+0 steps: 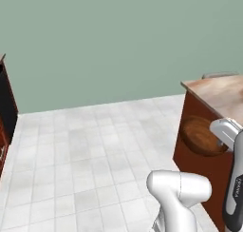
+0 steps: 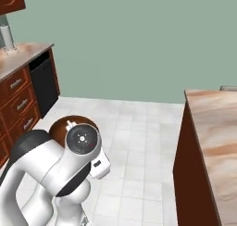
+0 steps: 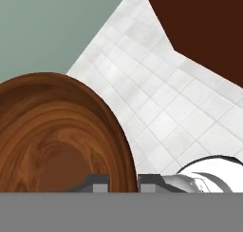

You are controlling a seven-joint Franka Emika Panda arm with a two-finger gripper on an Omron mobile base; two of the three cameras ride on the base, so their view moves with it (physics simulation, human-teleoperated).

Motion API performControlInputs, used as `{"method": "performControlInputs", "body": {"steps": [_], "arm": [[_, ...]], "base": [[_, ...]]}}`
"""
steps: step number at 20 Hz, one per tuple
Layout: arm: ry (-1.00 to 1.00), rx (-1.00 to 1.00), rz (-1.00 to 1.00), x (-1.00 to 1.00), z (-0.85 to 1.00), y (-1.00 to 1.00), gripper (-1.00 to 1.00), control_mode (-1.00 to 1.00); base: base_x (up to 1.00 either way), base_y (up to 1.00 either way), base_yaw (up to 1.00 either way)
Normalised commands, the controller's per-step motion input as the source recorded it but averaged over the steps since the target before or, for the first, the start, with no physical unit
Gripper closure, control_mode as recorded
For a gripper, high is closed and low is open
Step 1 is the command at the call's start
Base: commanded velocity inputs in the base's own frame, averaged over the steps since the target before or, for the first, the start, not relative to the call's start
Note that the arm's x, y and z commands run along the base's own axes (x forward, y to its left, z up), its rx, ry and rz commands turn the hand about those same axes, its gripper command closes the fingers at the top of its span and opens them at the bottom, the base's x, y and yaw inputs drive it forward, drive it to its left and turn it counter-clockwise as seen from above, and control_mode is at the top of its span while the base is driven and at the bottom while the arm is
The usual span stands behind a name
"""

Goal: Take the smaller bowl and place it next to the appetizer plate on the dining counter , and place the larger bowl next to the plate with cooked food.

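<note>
The smaller bowl [image 3: 52, 136], dark brown with a glossy wood grain, hangs in the air, tilted so its inside faces the hand camera. My gripper [image 3: 124, 183] is shut on its rim, one fingertip [image 3: 97, 182] inside the bowl and the other outside. In the left base view the bowl [image 1: 203, 137] hangs in front of the red-brown side of the dining counter [image 1: 219, 92], below its marble top. From the right base the bowl [image 2: 59, 126] peeks out behind my arm, left of the counter [image 2: 217, 128]. The larger bowl, the appetizer plate and the plate with cooked food are out of view.
White tiled floor [image 1: 95, 145] lies open between the island and the wall counter [image 2: 18, 53], which has wooden drawers and a black appliance front [image 2: 44, 84]. A grey curved edge [image 1: 219, 75] shows at the island's far end. A green wall is behind.
</note>
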Motion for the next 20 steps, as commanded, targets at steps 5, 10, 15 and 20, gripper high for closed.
{"method": "performControlInputs", "body": {"steps": [5,10,15,20], "arm": [[0.0,0.0,0.0,0.0,0.0,0.0,1.0,1.0],[0.0,0.0,0.0,0.0,0.0,0.0,1.0,1.0],[0.0,0.0,0.0,0.0,0.0,0.0,1.0,1.0],[0.0,0.0,0.0,0.0,0.0,0.0,1.0,1.0]], "base": [[1.0,0.33,-0.24],[1.0,0.39,-0.28],[1.0,0.56,-0.31],[1.0,0.55,-0.34]]}}
